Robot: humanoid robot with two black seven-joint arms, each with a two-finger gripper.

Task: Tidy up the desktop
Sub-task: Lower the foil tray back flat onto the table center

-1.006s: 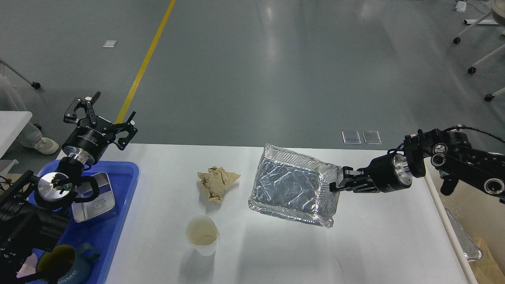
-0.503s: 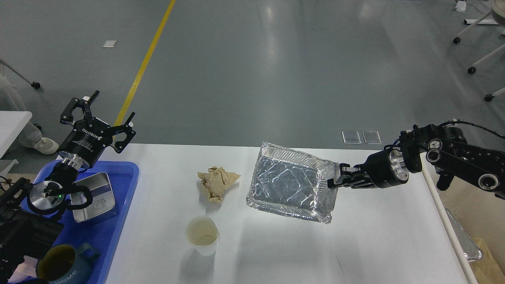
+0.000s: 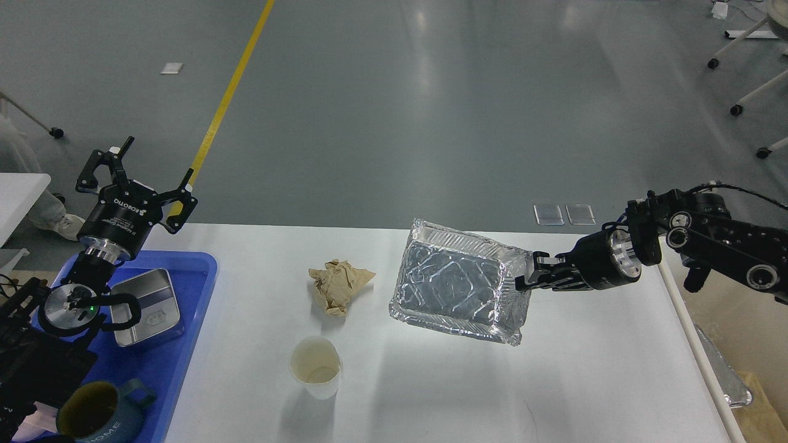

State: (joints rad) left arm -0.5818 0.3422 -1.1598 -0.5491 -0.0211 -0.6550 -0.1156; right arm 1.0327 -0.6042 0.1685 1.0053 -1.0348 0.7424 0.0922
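Desktop clutter is spread over a white surface [image 3: 585,381] that fills the lower part of the head view. A foil tray [image 3: 458,283] is held tilted above the middle of the surface, its shadow cast below it; its right rim is clamped by the right claw [image 3: 523,280], whose arm enters from the right edge. A crumpled brown paper ball [image 3: 338,284] lies just left of the foil tray, nearer the far edge than the near one. A pale paper cup [image 3: 315,367] stands upright toward the near edge, apart from the paper ball and seemingly empty. A blue plastic tray [image 3: 184,344] is set at the left end of the surface; inside it a shiny metal tin [image 3: 148,306] rests toward the far side and a dark blue mug [image 3: 101,412] sits at the near corner. The left claw [image 3: 136,178] is raised beyond the far left corner of the surface, its fingers spread apart and gripping nothing.
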